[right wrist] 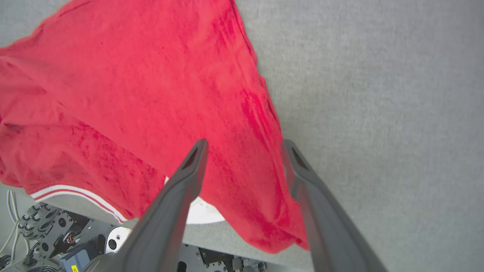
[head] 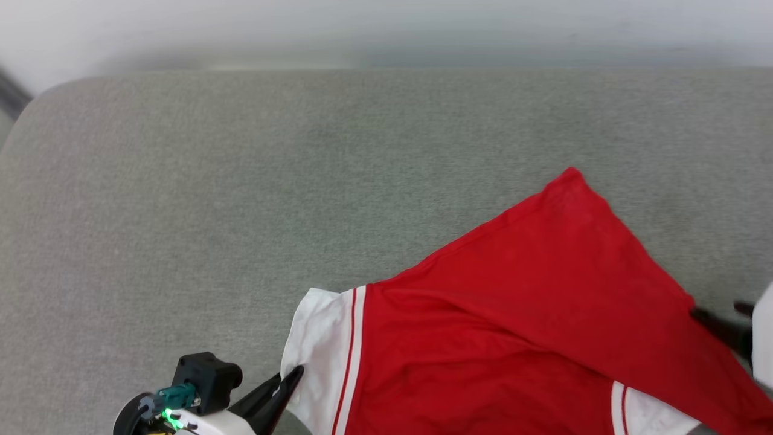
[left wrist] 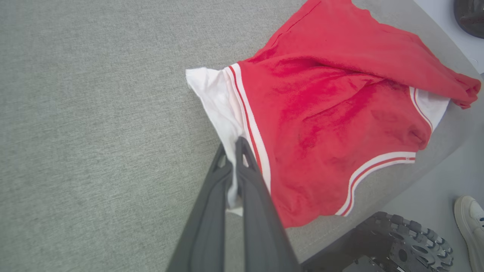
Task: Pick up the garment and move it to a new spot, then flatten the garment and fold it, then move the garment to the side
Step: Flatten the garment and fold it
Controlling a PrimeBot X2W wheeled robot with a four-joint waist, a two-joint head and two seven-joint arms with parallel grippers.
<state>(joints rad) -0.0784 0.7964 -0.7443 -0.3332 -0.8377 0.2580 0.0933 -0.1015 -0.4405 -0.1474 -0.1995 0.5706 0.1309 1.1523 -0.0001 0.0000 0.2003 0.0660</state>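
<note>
Broadly, the grey padded surface (head: 241,181) carries the garment (head: 513,314) rumpled at its near right part. Its long axis runs sleeve to sleeve across the robot's front, and one red corner is thrown over, pointing away. The left gripper (left wrist: 232,151) has its fingers pressed together on the white sleeve (left wrist: 211,90), while the right gripper (right wrist: 245,145) stands spread over the red side edge, gripping nothing, so I judge a flattening pull would run leftward; the left wrist view shows that pinch plainly, where the head view gives dark tips beside the sleeve.
</note>
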